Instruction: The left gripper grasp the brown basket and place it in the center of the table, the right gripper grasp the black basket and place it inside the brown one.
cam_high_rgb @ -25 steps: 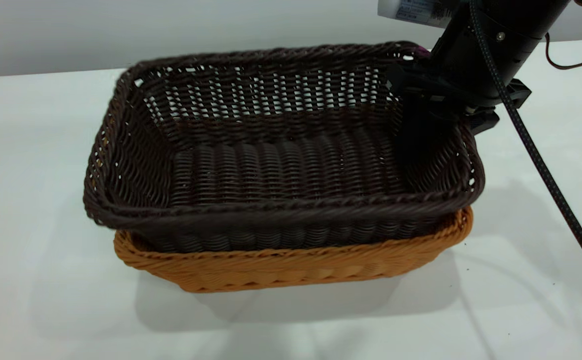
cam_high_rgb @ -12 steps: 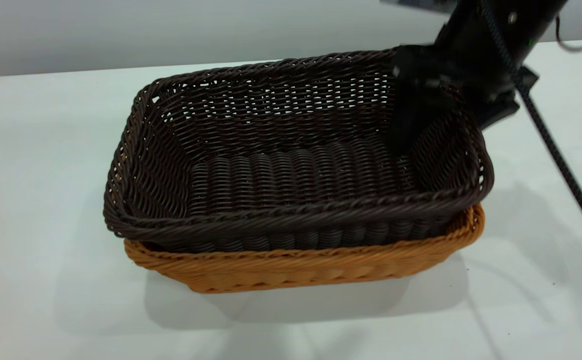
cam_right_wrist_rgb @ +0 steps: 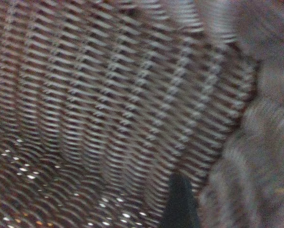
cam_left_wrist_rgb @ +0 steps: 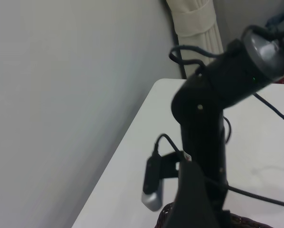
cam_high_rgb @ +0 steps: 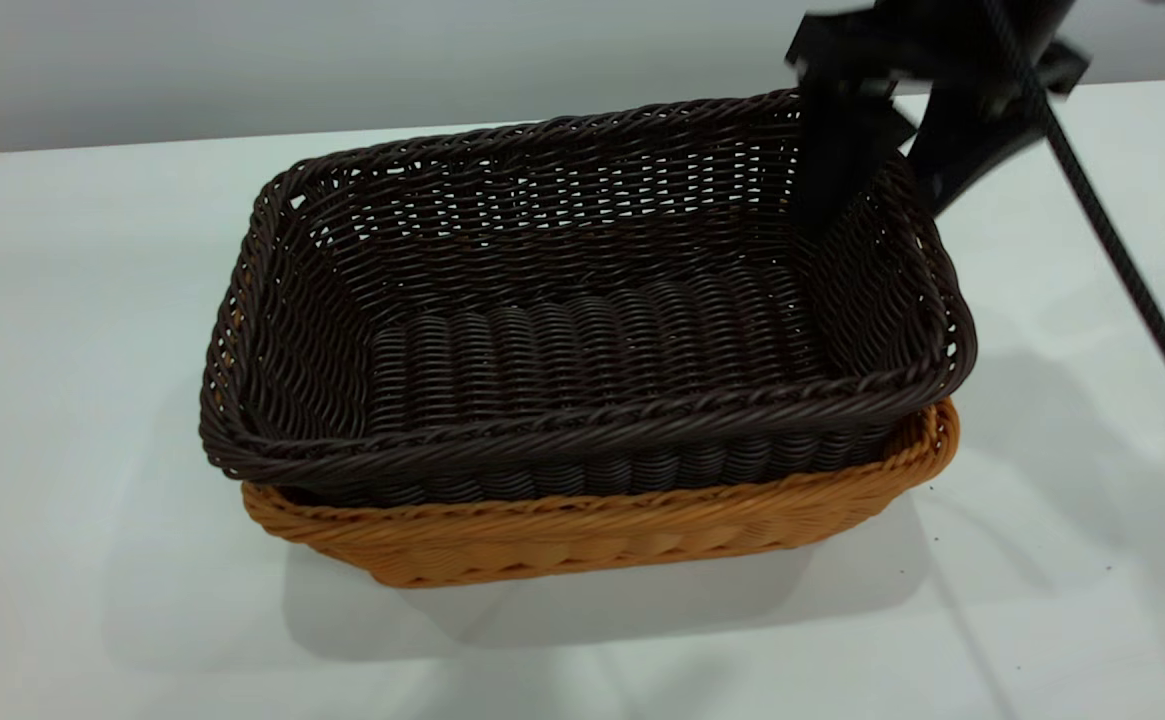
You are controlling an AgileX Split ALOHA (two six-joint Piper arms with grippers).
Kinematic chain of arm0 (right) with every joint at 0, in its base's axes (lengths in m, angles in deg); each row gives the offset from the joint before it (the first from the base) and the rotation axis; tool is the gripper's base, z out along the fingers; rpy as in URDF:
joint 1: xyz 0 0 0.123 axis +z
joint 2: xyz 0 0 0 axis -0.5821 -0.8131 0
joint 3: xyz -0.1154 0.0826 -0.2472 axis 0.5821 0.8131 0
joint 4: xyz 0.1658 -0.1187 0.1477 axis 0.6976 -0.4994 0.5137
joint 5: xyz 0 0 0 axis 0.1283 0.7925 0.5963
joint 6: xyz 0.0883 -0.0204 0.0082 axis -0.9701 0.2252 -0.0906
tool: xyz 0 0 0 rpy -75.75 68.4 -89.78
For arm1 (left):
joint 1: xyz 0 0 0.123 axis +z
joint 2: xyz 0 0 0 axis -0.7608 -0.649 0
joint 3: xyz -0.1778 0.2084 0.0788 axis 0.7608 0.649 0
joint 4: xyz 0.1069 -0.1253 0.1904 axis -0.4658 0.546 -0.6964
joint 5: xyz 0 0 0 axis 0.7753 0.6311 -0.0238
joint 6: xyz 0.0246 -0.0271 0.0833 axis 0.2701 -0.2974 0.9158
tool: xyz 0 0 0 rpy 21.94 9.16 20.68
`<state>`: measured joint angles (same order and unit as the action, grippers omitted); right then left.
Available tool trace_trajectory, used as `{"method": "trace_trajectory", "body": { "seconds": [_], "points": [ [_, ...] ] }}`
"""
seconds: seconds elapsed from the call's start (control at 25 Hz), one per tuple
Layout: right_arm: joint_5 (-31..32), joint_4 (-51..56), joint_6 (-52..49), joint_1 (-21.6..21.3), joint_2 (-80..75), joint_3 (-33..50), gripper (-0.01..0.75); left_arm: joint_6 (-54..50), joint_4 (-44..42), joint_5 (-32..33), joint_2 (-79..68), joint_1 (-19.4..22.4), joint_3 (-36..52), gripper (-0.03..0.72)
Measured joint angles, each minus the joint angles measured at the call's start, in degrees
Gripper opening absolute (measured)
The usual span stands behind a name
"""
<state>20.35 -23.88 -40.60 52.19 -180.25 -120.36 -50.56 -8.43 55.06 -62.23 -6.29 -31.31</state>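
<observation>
The black basket [cam_high_rgb: 582,330] sits nested inside the brown basket [cam_high_rgb: 602,530] in the middle of the white table [cam_high_rgb: 72,300]. My right gripper [cam_high_rgb: 877,215] is at the black basket's right end. It is open, with one finger [cam_high_rgb: 832,170] inside the wall and the other outside it. The rim runs between the jaws untouched. In the right wrist view the dark weave [cam_right_wrist_rgb: 108,95] fills the frame close up. My left gripper is out of the exterior view. Its wrist view shows one dark finger [cam_left_wrist_rgb: 194,199], the right arm [cam_left_wrist_rgb: 203,123] and a bit of the black basket's rim [cam_left_wrist_rgb: 256,222].
The right arm's black cable [cam_high_rgb: 1132,290] hangs down across the table to the right of the baskets. A grey wall [cam_high_rgb: 342,60] runs behind the table's far edge.
The black basket has dropped level into the brown one. My right gripper has let go of its right end wall, opened and risen a little.
</observation>
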Motion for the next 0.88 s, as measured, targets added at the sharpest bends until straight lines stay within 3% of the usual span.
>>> {"method": "trace_trajectory", "body": {
  "seconds": [0.16, 0.32, 0.48, 0.64, 0.72, 0.88],
  "points": [
    [4.0, -2.1, -1.4, 0.0, 0.1, -5.1, 0.510, 0.1, -1.1, 1.0, 0.0, 0.0, 0.0, 0.452],
    [4.2, 0.8, -1.2, 0.0, 2.4, -8.4, 0.438, -0.3, -6.7, 4.7, 0.1, 0.0, 0.0, 0.410],
    [4.0, 0.8, -1.0, 0.0, 7.4, -8.4, 0.267, -4.9, -12.0, 9.7, 0.7, 0.0, 0.0, 0.285],
    [3.3, 1.1, -1.0, 0.0, 13.6, -8.3, 0.053, -10.1, -16.2, 14.6, 2.2, 0.0, 0.1, 0.091],
    [2.5, 1.2, -1.0, 0.0, 17.0, -8.3, 0.017, -11.2, -16.7, 16.8, 3.5, 0.0, 0.1, 0.027],
    [1.0, 1.0, -1.0, 0.7, 23.4, -8.0, 0.007, -16.0, -16.2, 17.9, 7.0, 0.0, 1.2, 0.003]
  ]
}}
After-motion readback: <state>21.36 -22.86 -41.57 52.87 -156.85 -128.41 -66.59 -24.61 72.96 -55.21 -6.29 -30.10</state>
